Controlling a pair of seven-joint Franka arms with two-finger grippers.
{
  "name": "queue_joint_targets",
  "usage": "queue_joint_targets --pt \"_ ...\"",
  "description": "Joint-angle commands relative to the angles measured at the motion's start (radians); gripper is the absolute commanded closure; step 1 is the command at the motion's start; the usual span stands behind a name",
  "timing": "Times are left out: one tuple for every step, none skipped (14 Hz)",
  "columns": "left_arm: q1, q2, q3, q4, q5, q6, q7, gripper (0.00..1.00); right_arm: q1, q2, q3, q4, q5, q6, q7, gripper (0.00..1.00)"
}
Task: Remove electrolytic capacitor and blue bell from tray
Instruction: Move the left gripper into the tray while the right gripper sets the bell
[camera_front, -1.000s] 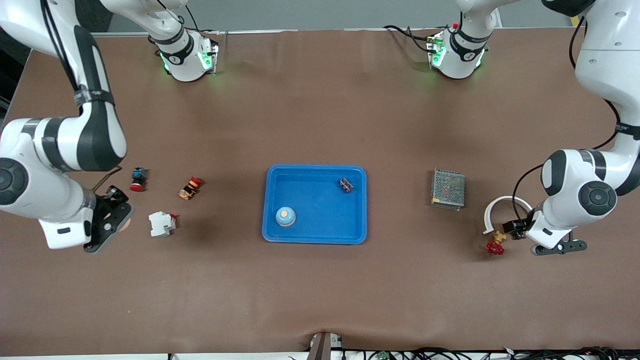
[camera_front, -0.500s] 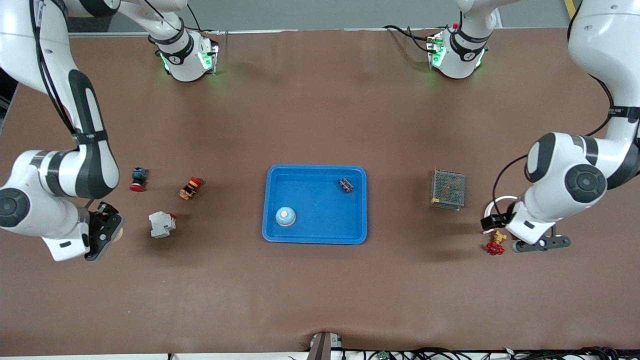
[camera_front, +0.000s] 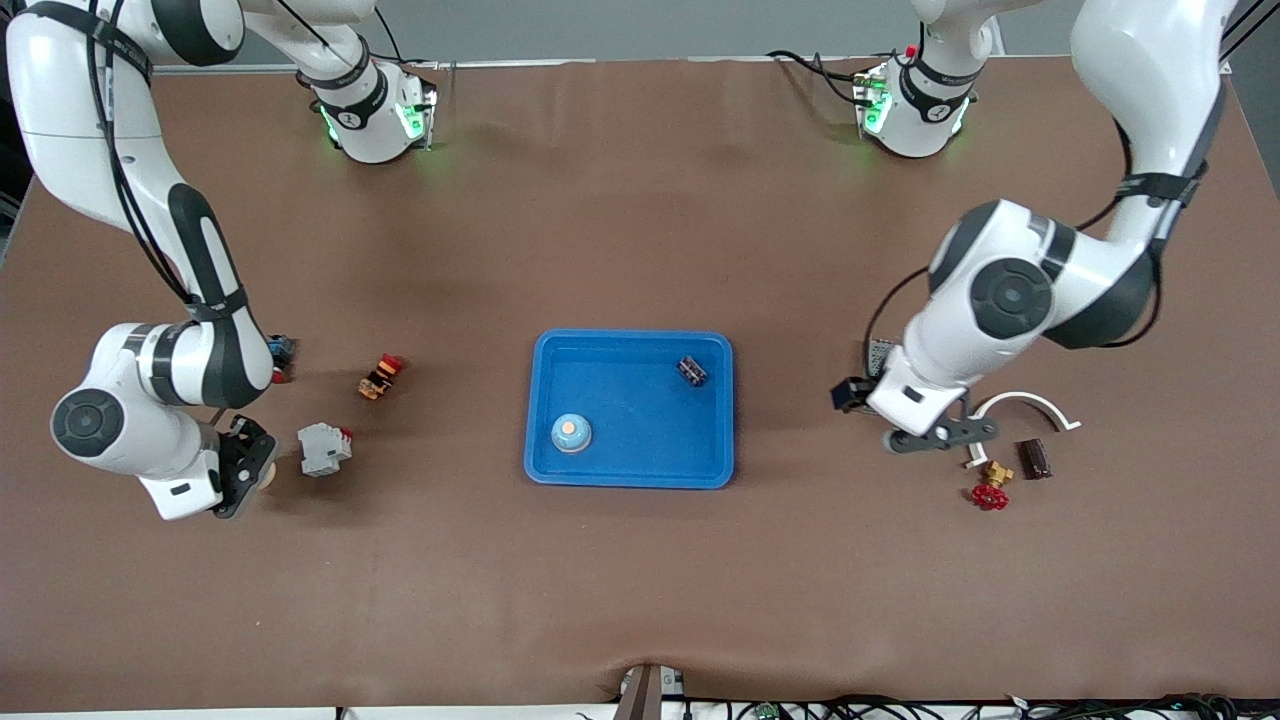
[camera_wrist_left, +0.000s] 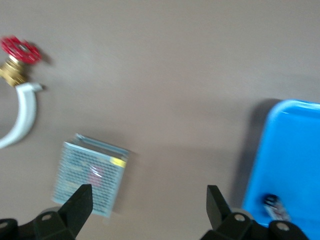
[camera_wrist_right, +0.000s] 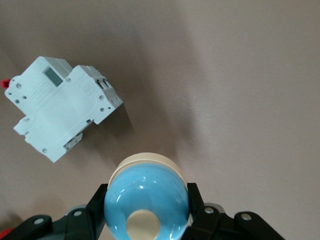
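— Gripping something, is it, that right claw (camera_front: 252, 470)?

— Yes, it is pinching a blue bell (camera_wrist_right: 146, 202) with a cream base and button between its fingers (camera_wrist_right: 196, 199), hanging just above the brown counter (camera_front: 620, 220) at the right arm's end, beside the white circuit breaker (camera_front: 323, 449).

— And another bell is sitting in the blue tray (camera_front: 630, 475)?

— Right, a second blue bell (camera_front: 571, 432) is lying in the tray's corner nearest the front camera, toward the right arm's side. A small dark capacitor (camera_front: 691, 370) is resting in the tray's diagonal corner.

— What is the left claw (camera_front: 940, 432) doing?

— It is hanging with its fingers (camera_wrist_left: 216, 202) spread wide and nothing between them, over the counter by the metal mesh box (camera_wrist_left: 91, 174), which the arm is mostly covering from the front.

— Anything else lying about?

— Near that box a white curved pipe (camera_front: 1025, 402), a brass valve with a red handwheel (camera_front: 991, 490) and a small dark brown block (camera_front: 1033, 459) are sitting close together. At the right arm's end, an orange and red push button (camera_front: 380, 376) is lying near the breaker, and a blue and red one (camera_front: 281, 352) is peeking out beside the right arm's elbow.
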Motion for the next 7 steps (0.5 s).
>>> queue_joint_targets --pt "-0.093 0.02 -0.009 -0.001 0.005 0.0 -0.145 0.0 -0.03 -0.011 0.022 -0.054 0.043 0.043 -0.028 0.6" --pt "-0.124 0.029 -0.009 -0.001 0.005 0.006 -0.189 0.0 -0.032 -0.008 0.022 -0.054 0.044 0.044 -0.03 0.6" --pt "-0.152 0.035 -0.009 -0.001 0.005 0.011 -0.228 0.0 -0.035 -0.006 0.022 -0.054 0.044 0.046 -0.031 0.59" --pt "-0.17 0.038 -0.009 0.001 0.005 0.014 -0.265 0.0 -0.036 -0.005 0.022 -0.054 0.044 0.049 -0.031 0.59" --pt "-0.189 0.046 -0.009 0.002 0.005 0.024 -0.282 0.0 -0.036 0.001 0.022 -0.054 0.046 0.051 -0.031 0.59" --pt "-0.212 0.072 -0.009 0.004 0.005 0.044 -0.29 0.0 -0.038 0.006 0.022 -0.054 0.053 0.054 -0.031 0.59" --pt "-0.247 0.075 -0.005 0.007 0.004 0.06 -0.32 0.0 -0.036 0.013 0.022 -0.054 0.073 0.058 -0.034 0.59"
